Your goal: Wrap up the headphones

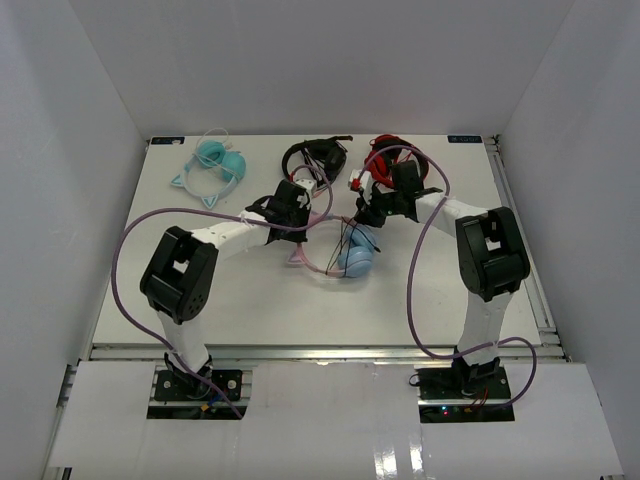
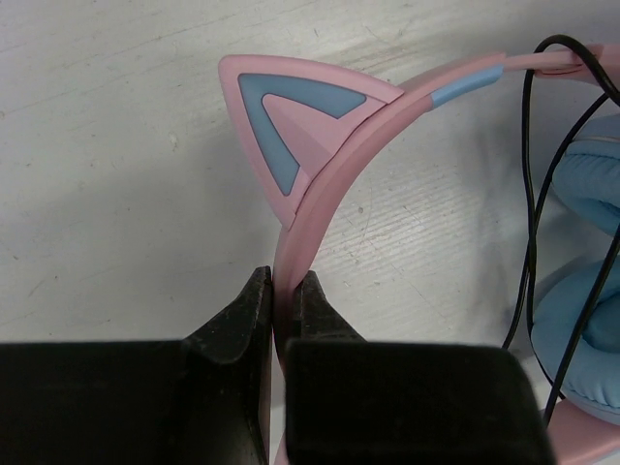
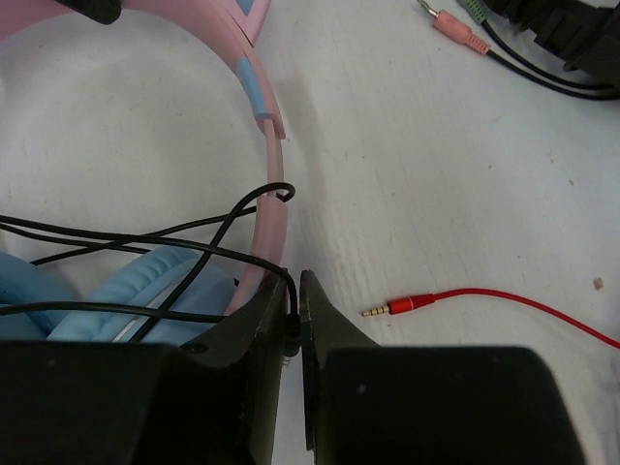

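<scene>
The headphones lie mid-table: pink cat-ear headband, light blue ear cups and a thin black cable. My left gripper is shut on the pink headband just below the cat ear. My right gripper is shut on the black cable, right beside the headband's end and the ear cup; several cable strands cross the cup. In the top view the left gripper and the right gripper flank the headphones.
All-teal cat-ear headphones lie at the back left, black headphones at the back middle, red headphones at the back right. A red cable with a jack plug lies right of my right gripper; a pink plug lies farther back.
</scene>
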### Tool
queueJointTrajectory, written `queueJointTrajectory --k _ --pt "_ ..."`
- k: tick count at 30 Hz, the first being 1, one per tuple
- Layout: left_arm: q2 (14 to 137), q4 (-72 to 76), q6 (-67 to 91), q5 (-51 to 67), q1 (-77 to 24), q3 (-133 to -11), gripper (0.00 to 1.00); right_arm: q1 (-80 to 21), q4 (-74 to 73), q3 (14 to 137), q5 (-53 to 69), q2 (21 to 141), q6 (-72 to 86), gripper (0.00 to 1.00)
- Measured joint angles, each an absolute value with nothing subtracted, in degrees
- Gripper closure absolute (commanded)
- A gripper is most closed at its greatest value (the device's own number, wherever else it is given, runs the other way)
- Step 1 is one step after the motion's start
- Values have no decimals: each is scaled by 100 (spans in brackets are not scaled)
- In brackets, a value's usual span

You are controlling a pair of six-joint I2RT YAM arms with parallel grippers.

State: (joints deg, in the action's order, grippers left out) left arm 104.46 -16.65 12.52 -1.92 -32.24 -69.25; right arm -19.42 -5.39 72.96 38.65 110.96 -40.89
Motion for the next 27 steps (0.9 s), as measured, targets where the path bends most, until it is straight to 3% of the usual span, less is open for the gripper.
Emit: queueJointTrajectory --k 2,6,8,10,16,20,27 --pt "10474 -1558 1223 -198 -3220 -6871 93 -1943 -533 7306 3825 11142 -4026 74" --pt "10475 -1442 1186 -112 -3221 -6806 48 -1934 -431 7306 3664 11144 -3939 61" --pt "10475 -1411 1183 -48 -3221 -6785 35 -1925 -385 7304 3562 11138 -3919 50" --pt "10442 -1384 1213 70 -3221 -6758 30 -1919 -332 7265 3423 11095 -3913 41" --pt "10126 -1466 1255 265 -3221 -6722 17 -1907 -310 7210 3043 10717 -3869 27" --pt "9754 -1667 1236 337 -3221 -6724 7 -1900 -357 7136 2833 10243 -3799 6" --pt "8320 -1858 1093 423 -3221 -6493 2 -1543 -642 6995 2609 9321 -3642 10"
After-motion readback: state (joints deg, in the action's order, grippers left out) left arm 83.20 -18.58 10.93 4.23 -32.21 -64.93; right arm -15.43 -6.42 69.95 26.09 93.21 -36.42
